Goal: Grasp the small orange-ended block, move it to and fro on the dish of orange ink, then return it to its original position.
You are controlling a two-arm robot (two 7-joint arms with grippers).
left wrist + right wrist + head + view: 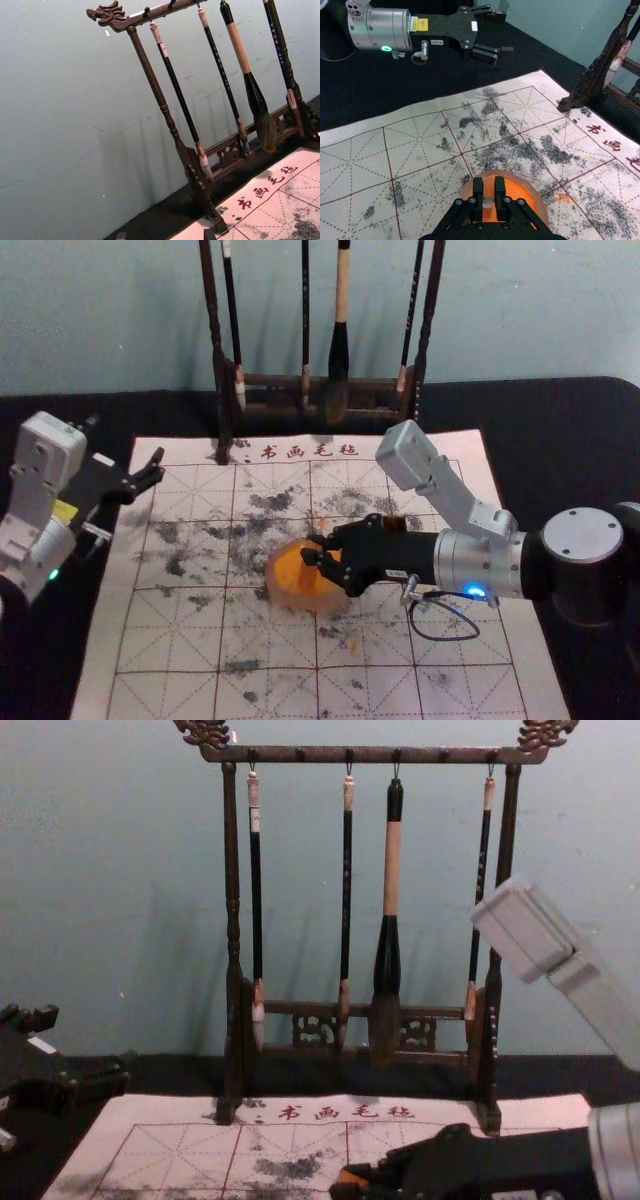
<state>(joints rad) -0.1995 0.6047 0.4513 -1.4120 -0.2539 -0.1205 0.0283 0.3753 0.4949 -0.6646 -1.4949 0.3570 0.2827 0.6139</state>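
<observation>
From where I stand, the right gripper (312,548) is over the round, pale-rimmed dish of orange ink (281,588), its claw pinching the small orange-ended block (488,187) above the dish; I can't tell whether block and ink touch. The left gripper (125,444) hangs with claw spread near the left edge of the white, red-gridded calligraphy mat (165,640).

1. Right gripper (312,549): matt black, metal-like; between its fingers, a small orange-ended block (488,187), smooth.
2. Under it, a round pinkish dish (540,206), the rim smooth; material I cannot tell.
3. Below it also, a white gridded mat (180,640), like matt cloth.
4. Beyond it, a dark brown carved rack (380,755) of wood, slightly glossy.
5. Left gripper (126,446), at the mat's side: dull black, metal-like.
</observation>
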